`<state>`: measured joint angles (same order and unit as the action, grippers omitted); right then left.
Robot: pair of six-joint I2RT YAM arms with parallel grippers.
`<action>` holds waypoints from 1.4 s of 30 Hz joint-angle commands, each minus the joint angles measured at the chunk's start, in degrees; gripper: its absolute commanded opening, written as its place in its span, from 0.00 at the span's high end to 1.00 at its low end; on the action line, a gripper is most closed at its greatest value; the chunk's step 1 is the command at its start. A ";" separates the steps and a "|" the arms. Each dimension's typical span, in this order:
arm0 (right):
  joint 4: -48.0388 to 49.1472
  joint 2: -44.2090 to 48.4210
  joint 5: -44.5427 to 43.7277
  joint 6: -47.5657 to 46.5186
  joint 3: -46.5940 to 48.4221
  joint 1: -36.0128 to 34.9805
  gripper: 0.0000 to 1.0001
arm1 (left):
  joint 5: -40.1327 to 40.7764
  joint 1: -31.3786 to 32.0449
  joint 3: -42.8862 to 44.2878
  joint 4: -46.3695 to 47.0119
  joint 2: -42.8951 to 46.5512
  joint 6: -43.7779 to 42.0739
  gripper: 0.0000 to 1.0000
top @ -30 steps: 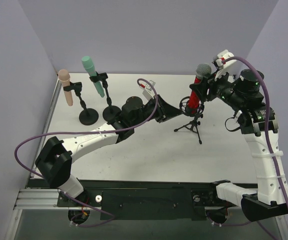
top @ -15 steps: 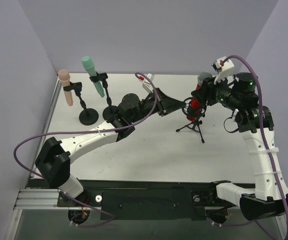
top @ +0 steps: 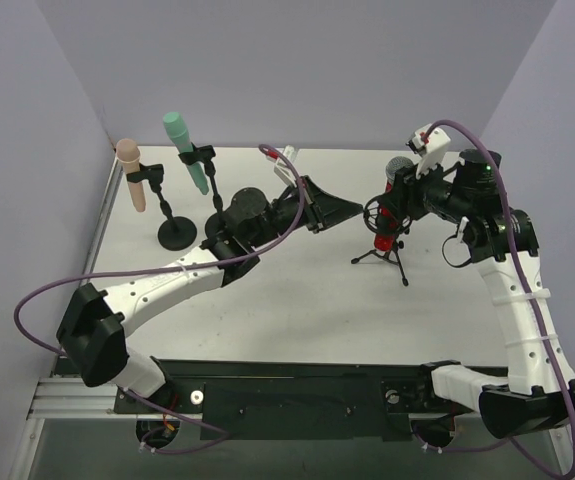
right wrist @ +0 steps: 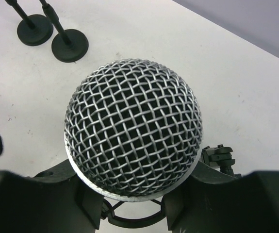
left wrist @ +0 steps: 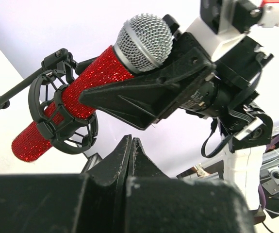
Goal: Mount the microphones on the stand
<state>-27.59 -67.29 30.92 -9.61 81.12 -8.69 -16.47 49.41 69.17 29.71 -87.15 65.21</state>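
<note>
- The glittery red microphone [left wrist: 81, 82] has sunk deeper over the last second. Its head was well above the stand before, and its body now passes through the shock-mount ring [left wrist: 61, 111], the tail poking out below.
- The right tool [top: 397, 192] is clenched on the red microphone just under the mesh head, and has tilted and come down with it.
- The tripod stand [top: 387, 252] sits toward the right edge of the desk [top: 297, 290], nearer the far edge.
- The left tool [top: 352, 209] has risen; its jaws are pressed together and hold nothing.
- The pale pink microphone [top: 132, 172] and the mint green microphone [top: 185, 150] already sit in their clips near the far left corner.
- This looks like the last insertion, nearly seated. What likely remains is a final push, then letting go without tipping the light tripod.
</note>
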 commanded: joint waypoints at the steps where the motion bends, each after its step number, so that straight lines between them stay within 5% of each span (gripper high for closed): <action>1: -14.24 -3.11 -3.50 -4.98 -4.39 0.51 0.97 | 0.39 -1.41 -2.54 -0.18 5.67 -4.12 1.00; 6: -14.85 -2.50 -0.08 -5.86 -4.84 1.48 0.92 | 0.12 -3.09 -6.40 -3.95 10.59 -8.33 1.00; 9: -17.49 -2.94 7.20 -5.86 -0.72 3.76 0.67 | -1.89 -5.54 -8.95 -5.28 13.67 -10.71 0.94; 13: -21.09 -3.20 11.87 -6.21 4.30 5.78 0.36 | -4.27 -10.47 -13.17 -6.59 19.82 -13.44 0.67; 17: -24.43 -3.47 14.34 -7.44 9.49 7.89 0.22 | -5.85 -14.86 -15.81 -12.91 27.28 -20.71 0.45; 20: -25.93 -3.47 15.31 -8.41 12.47 8.42 0.19 | -7.26 -17.32 -15.64 -18.89 30.28 -26.87 0.36; 26: -27.78 -2.68 19.09 -9.20 15.82 15.27 0.18 | -7.17 -18.12 -15.81 -33.22 35.12 -44.27 0.32; 31: -26.29 0.21 20.59 -15.25 9.44 23.87 0.17 | -5.86 -18.03 -21.95 -37.19 39.85 -54.38 0.29; 37: -3.81 5.32 24.19 -22.56 -14.89 27.58 0.14 | -4.80 -18.03 -32.50 -30.60 47.95 -59.23 0.21; 42: 15.34 2.43 24.45 -20.64 -23.64 27.58 0.14 | -2.78 -18.03 -33.04 -31.47 49.80 -61.87 0.21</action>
<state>-31.42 -62.85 52.01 -29.21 60.93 18.46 -21.12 31.66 35.35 -4.86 -39.03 7.92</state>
